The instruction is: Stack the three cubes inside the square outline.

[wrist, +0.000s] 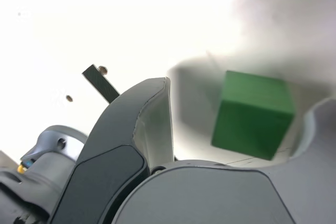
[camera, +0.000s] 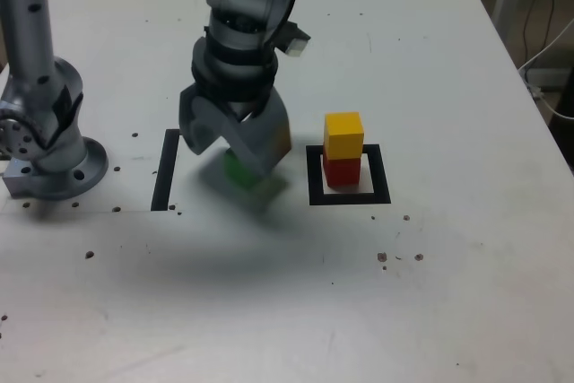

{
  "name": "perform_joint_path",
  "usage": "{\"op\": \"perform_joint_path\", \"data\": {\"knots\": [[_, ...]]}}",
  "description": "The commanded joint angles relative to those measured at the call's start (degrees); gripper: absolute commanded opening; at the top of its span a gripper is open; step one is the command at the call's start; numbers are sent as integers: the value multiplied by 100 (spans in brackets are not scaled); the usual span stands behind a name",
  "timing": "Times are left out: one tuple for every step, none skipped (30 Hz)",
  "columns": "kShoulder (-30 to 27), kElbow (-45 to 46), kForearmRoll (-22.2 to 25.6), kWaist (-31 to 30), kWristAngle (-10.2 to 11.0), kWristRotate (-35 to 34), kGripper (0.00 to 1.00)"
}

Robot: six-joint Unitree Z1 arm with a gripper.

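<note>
- Clearly, three small, matte, solid-colour blocks show, sharp-edged and equal in shape: one red, one yellow, one green.
- The yellow cube (camera: pixel 343 136) sits on top of the red cube (camera: pixel 342 173), the pair standing inside the square outline (camera: pixel 316 187).
- The green cube (wrist: pixel 253 114) is outside it, in the exterior view's left direction from the stack, partly hidden by the gripper (wrist: pixel 249 90).
- The gripper's smooth grey jaws are apart, with the green cube between them and a visible gap to one jaw.
- One outline, flat black tape around a white centre; one straight black tape strip (camera: pixel 166 170), nearer the arm's base (camera: pixel 61 168).
- One arm (camera: pixel 240 51), grey with dark bands, over one smooth white table (camera: pixel 475 284) dotted with several small dark marks.
</note>
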Motion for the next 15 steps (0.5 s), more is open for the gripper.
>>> {"op": "perform_joint_path", "data": {"knots": [[6,8,-17,-32,-1,-5,75],[-4,7,-47,-44,2,-4,73],[-14,7,-88,-52,6,-2,72],[-24,11,-134,-57,10,0,71],[-32,14,-183,-60,15,4,70],[-37,21,-236,-61,18,7,69],[-40,29,-290,-62,21,11,68],[-40,36,-340,-63,22,15,67],[-38,44,-395,-63,22,18,66],[-36,48,-426,-63,22,19,64],[-33,50,-449,-63,20,17,62],[-32,47,-461,-63,19,9,60],[-32,42,-466,-63,19,-3,56],[-32,35,-463,-63,19,-21,52],[-32,26,-454,-63,19,-42,48]]}}
